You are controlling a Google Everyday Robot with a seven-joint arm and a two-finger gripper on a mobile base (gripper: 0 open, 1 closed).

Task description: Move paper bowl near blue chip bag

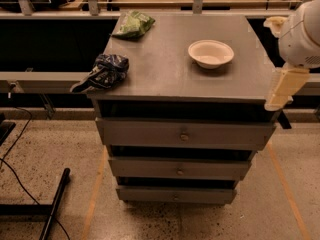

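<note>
Hanging beside the right front corner of the drawer cabinet (165,79), the gripper (278,96) touches nothing; it is spread wide open. The paper bowl (210,53) sits right of centre on the top, well apart from the blue chip bag (104,72) at the front left corner. The reach is already under way; next it must come over the bowl's rim and grasp it.
</note>
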